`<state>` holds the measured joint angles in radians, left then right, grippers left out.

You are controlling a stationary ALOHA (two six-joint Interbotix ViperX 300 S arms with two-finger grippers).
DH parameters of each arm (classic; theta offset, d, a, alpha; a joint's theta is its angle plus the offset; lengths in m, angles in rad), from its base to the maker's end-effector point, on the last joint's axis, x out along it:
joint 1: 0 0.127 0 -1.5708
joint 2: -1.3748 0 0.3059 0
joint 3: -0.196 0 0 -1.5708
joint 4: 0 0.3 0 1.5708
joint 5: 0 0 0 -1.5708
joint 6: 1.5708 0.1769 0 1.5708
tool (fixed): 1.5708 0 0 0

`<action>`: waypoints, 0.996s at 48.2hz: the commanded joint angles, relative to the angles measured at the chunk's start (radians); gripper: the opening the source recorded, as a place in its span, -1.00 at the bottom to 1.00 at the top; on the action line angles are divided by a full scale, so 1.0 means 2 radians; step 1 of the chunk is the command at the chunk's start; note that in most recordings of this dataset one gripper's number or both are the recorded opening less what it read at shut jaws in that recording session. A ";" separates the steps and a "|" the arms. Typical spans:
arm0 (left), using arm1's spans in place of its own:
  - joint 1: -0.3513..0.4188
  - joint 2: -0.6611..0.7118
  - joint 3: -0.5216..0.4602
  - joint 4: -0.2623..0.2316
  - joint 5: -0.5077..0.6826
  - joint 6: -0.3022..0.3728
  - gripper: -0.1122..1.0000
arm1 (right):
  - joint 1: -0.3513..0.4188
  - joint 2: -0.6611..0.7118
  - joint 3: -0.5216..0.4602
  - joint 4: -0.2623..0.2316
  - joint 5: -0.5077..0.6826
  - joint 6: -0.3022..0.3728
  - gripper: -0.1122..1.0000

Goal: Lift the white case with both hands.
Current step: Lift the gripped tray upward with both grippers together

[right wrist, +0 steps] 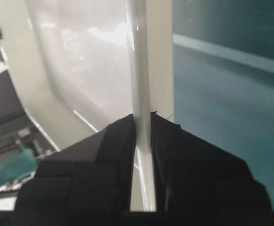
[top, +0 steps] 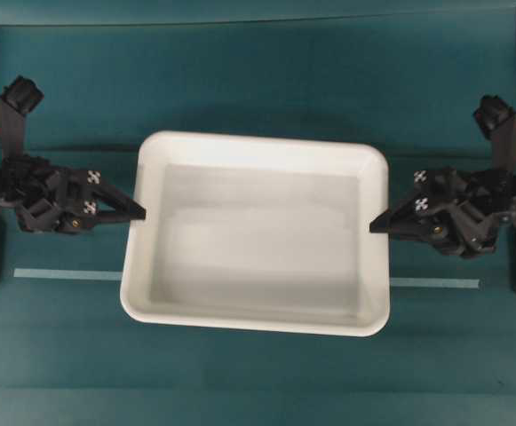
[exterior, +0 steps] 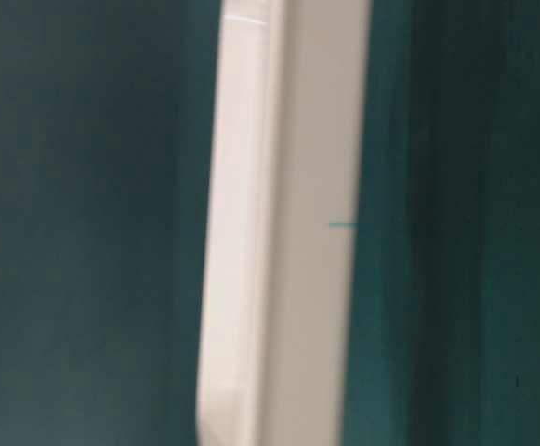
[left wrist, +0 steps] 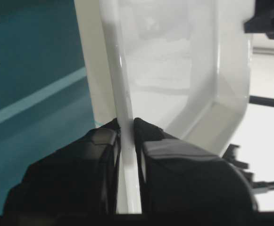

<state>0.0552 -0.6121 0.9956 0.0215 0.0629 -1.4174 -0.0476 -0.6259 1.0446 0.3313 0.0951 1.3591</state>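
The white case (top: 258, 164) fills the middle of the overhead view, its plain inside facing up. My left gripper (top: 140, 213) is shut on the case's left rim, and the left wrist view shows that rim (left wrist: 122, 84) pinched between both black jaws. My right gripper (top: 373, 225) is shut on the right rim, which runs between its jaws (right wrist: 141, 70) in the right wrist view. The table-level view shows the case's side wall (exterior: 279, 223) as a blurred white band. The case's underside is clear of the cloth.
Teal cloth (top: 258, 71) covers the table all round the case. A pale tape strip (top: 62, 274) runs across the cloth, passing under the case and showing again at the right (top: 435, 284). Both arm bases stand at the far left and right edges.
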 commanded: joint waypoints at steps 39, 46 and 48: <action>-0.002 -0.019 -0.119 0.001 0.091 -0.001 -0.66 | -0.036 -0.043 -0.097 -0.023 0.110 -0.001 -0.61; -0.001 -0.021 -0.129 0.001 0.100 -0.002 -0.66 | -0.036 -0.040 -0.127 -0.033 0.148 -0.001 -0.61; -0.001 -0.021 -0.130 0.001 0.100 -0.002 -0.66 | -0.037 -0.038 -0.136 -0.038 0.156 -0.001 -0.61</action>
<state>0.0552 -0.6719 0.7946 0.0215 0.2792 -1.4205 -0.1227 -0.7394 0.8544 0.2669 0.4034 1.3606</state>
